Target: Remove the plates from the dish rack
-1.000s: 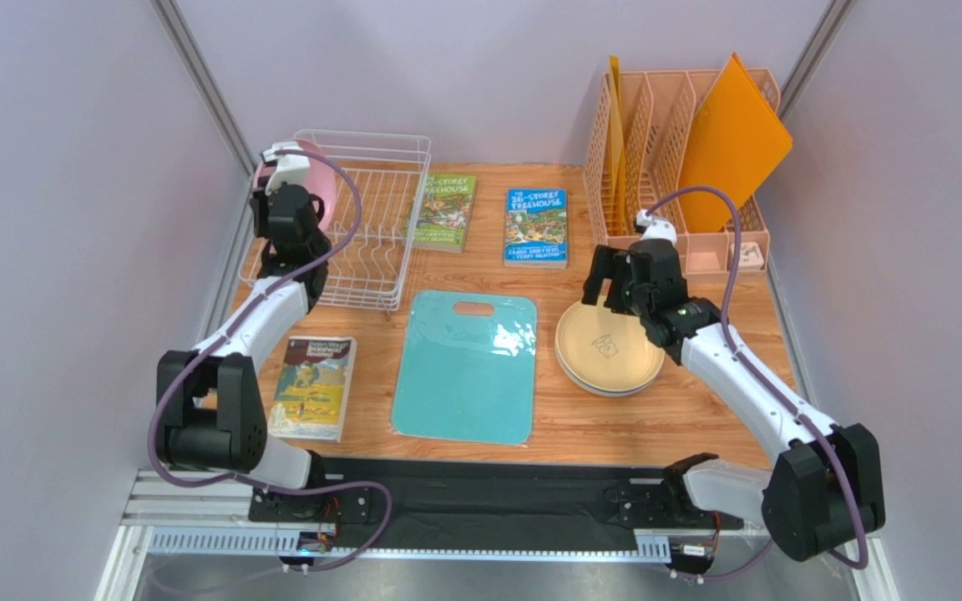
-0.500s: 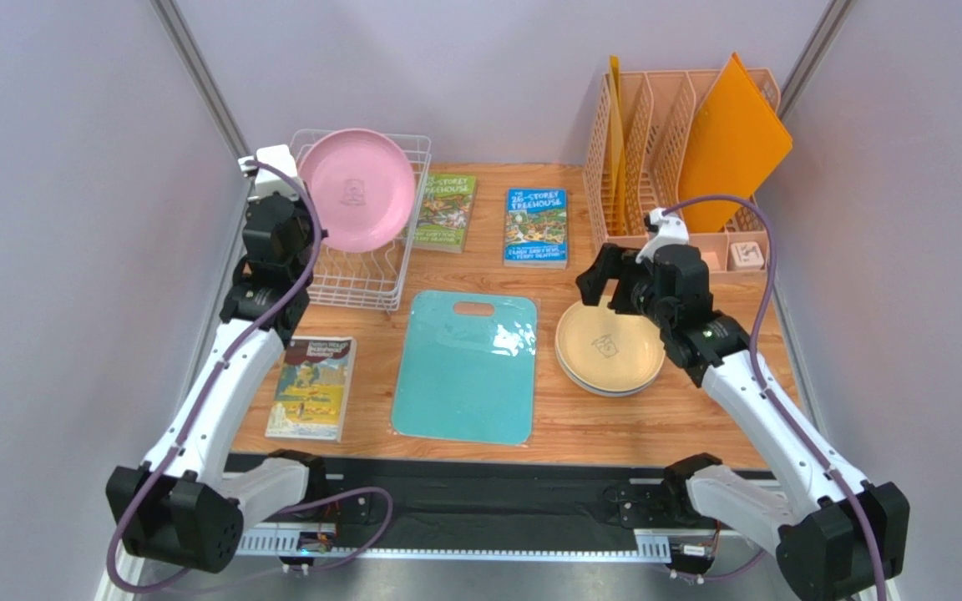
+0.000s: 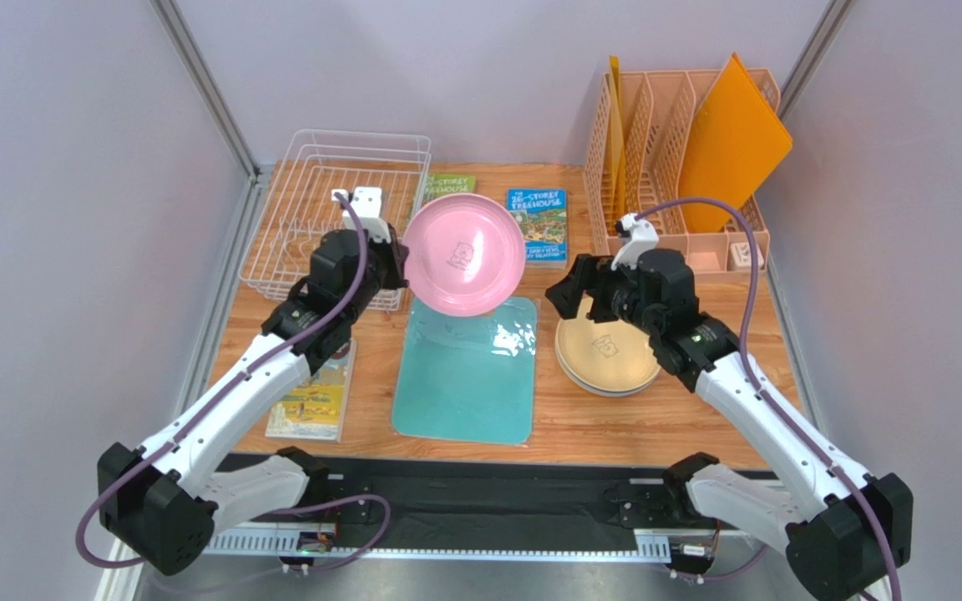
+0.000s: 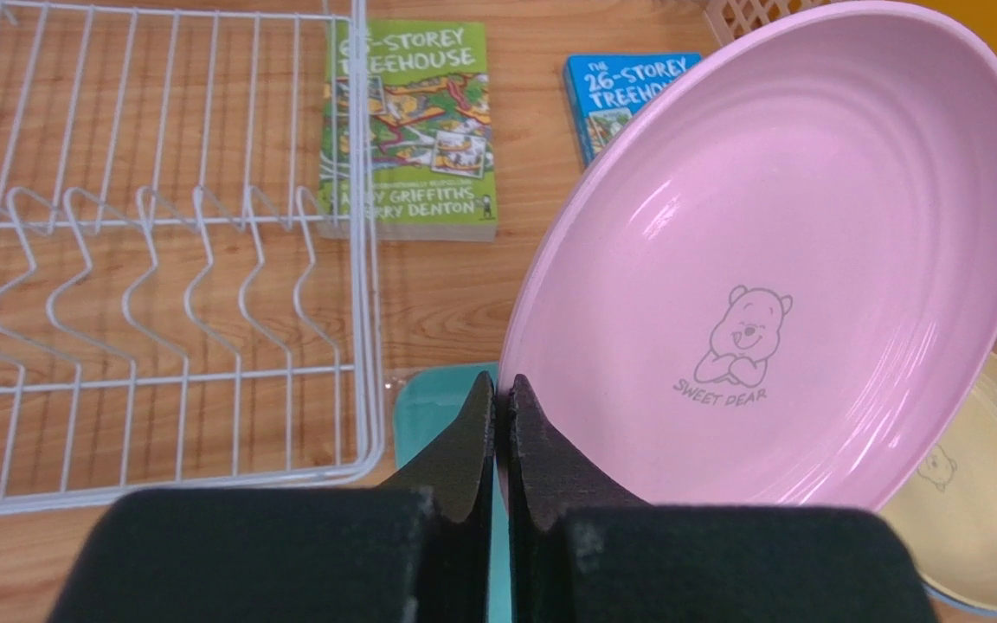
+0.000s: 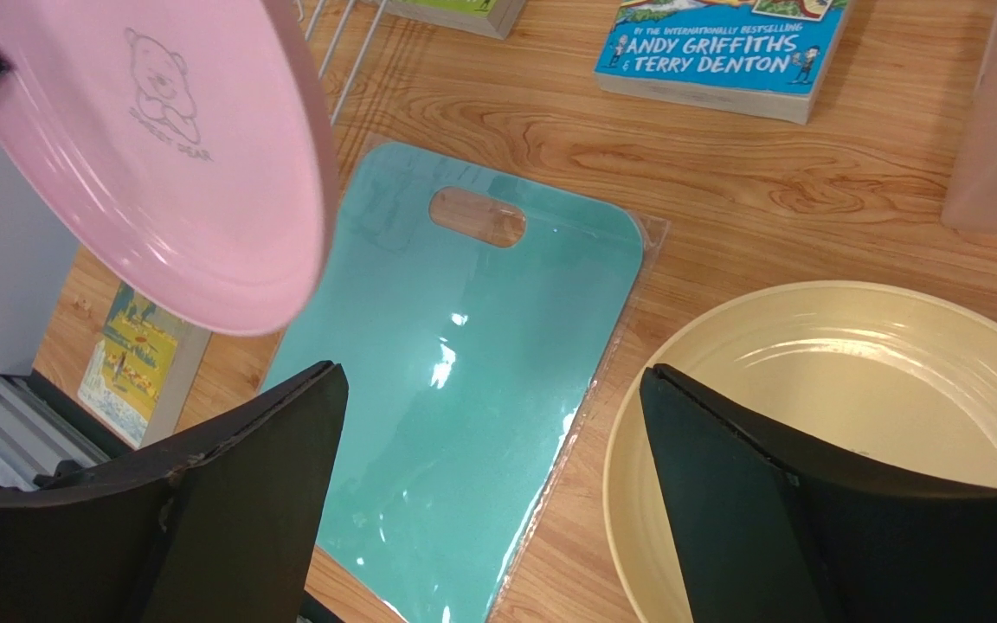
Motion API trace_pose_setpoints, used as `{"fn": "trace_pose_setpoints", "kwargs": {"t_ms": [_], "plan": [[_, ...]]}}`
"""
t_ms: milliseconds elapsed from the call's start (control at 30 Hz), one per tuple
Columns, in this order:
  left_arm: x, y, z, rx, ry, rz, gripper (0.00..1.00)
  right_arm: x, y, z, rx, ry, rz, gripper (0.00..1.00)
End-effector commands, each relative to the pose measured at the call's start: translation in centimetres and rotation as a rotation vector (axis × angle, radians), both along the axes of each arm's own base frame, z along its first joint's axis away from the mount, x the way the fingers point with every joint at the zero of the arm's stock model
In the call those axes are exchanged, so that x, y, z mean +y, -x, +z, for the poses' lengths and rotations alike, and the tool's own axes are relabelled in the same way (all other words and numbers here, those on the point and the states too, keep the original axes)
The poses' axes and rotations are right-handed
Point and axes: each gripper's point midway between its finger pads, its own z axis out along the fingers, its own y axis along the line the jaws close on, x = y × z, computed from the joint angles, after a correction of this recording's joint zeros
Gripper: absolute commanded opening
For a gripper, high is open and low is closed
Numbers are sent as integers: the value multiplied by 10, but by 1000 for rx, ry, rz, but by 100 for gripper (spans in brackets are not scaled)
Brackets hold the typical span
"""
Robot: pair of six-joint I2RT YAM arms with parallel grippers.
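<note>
We see a wooden table from above with two robot arms. The left gripper (image 4: 501, 428) is pressed together on the rim of the pink plate (image 4: 777, 260) and holds it in the air, clear of the white wire dish rack (image 3: 311, 213) at the far left corner. No other plates show in the rack. The plate is tilted steeply with its hollow face turned up and toward the near edge. It stretches to the right of the claw, over the far end of the teal cutting board (image 3: 467, 376) in the middle of the table.

A stack of tan plates (image 3: 608, 351) lies flat toward the right edge, with a bluish rim showing beneath. The right gripper (image 5: 488, 377) is spread wide and holds nothing. It hovers over the stack's left side, near the pink plate's free edge.

We judge that the stack lies to the right of the carried plate, beyond the board. The right arm is the nearer one, so the plate must travel rightward and be levelled.
</note>
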Motion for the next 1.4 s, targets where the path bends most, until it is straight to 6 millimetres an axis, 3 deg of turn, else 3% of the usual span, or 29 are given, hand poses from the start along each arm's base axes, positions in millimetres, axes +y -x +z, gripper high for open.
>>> {"fn": "trace_pose_setpoints", "kwargs": {"t_ms": [0, 333, 533, 600, 633, 700, 767, 800, 833, 900, 933, 1000, 1033, 1100, 1167, 1200, 1367], "plan": [[-26, 1, 15, -35, 43, -30, 0, 15, -5, 20, -50, -37, 32, 90], [-63, 8, 12, -31, 22, -104, 0, 27, -9, 6, -15, -30, 52, 89], [-78, 16, 14, -44, 31, -157, 0, 30, -14, -9, 13, -16, 58, 77], [-84, 19, 14, -42, 40, -183, 0, 30, -15, -13, 17, -10, 54, 70], [-85, 20, 14, -43, 44, -193, 0, 30, -15, -14, 16, -7, 58, 58], [-91, 23, 15, -46, 50, -215, 0, 32, -15, -16, 16, -8, 69, 49], [-93, 25, 12, -43, 45, -223, 0, 31, -15, -15, 11, -10, 61, 8], [-92, 26, 9, -38, 38, -221, 0, 28, -14, -12, 1, -13, 45, 0], [-90, 26, 9, -40, 32, -214, 0, 23, -16, -12, -4, -7, 25, 0], [-83, 25, 4, -42, 8, -186, 23, 8, -15, -14, 0, 20, -43, 0], [-79, 26, 6, -55, 2, -179, 48, -3, -16, -17, 9, 31, -83, 0], [-64, 25, -2, -63, -42, -127, 62, -24, -12, -30, 57, 51, -161, 0], [-57, 26, 2, -84, -47, -108, 73, -39, -12, -28, 58, 41, -211, 0], [-43, 26, -6, -100, -90, -63, 79, -62, -6, -40, 102, 69, -297, 0], [-32, 28, -2, -143, -97, -37, 84, -85, 4, -50, 130, 92, -386, 0], [-23, 30, -13, -135, -120, -5, 87, -91, 8, -53, 142, 90, -419, 0], [-2, 37, -24, -158, -134, 52, 88, -124, 30, -83, 200, 142, -581, 0]]}}
